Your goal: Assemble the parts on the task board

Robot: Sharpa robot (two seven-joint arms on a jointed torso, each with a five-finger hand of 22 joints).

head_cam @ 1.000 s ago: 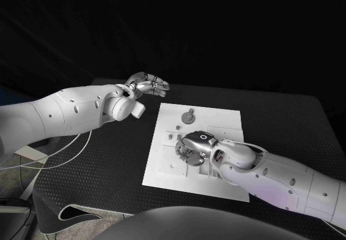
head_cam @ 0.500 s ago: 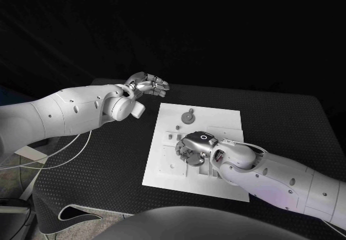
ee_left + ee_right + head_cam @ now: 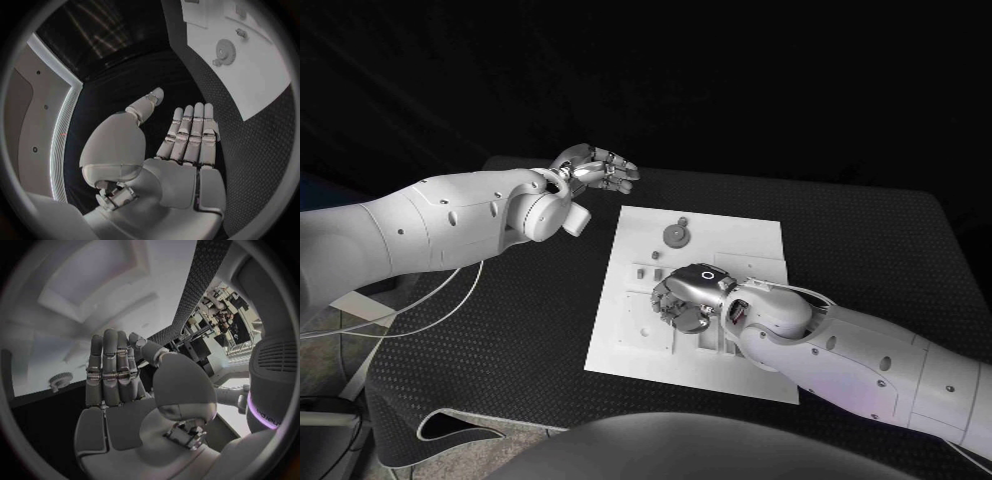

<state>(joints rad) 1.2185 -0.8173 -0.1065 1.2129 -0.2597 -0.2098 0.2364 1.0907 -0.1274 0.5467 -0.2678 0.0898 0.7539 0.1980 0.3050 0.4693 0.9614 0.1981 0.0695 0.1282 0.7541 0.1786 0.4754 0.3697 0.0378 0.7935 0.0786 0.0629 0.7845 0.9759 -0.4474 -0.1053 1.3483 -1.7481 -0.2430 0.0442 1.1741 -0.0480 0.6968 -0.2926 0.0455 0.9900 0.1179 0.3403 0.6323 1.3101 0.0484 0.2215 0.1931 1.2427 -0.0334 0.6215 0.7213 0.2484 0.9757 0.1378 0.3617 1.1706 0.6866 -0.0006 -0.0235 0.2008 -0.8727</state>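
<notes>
left hand [image 3: 596, 167] raised over the black table [image 3: 877, 240] beyond the far left corner of the task board [image 3: 733, 240], well apart from it. fingers [image 3: 190, 127] straight and laid side by side, thumb set off to one side, palm bare: open, holding nothing.

right hand [image 3: 689, 292] low over the middle of the task board, palm turned down, forearm running back toward the near right corner. in the right wrist view [image 3: 119, 390], fingers [image 3: 111, 367] curled together, thumb tip against the forefinger, palm unoccupied. contact between fingertips and the board or a part beneath: cannot tell, hidden by the hand itself.

task board flat on the table, between the two arms, nearer the right hand. gear-shaped part [image 3: 676, 235] lying on the board just beyond the right hand's fingertips, well to the side of the left hand; also seen from the left wrist [image 3: 225, 50] and from the right wrist [image 3: 60, 379]. further small parts [image 3: 646, 270] on the board right beside the right hand, too small to identify.
</notes>
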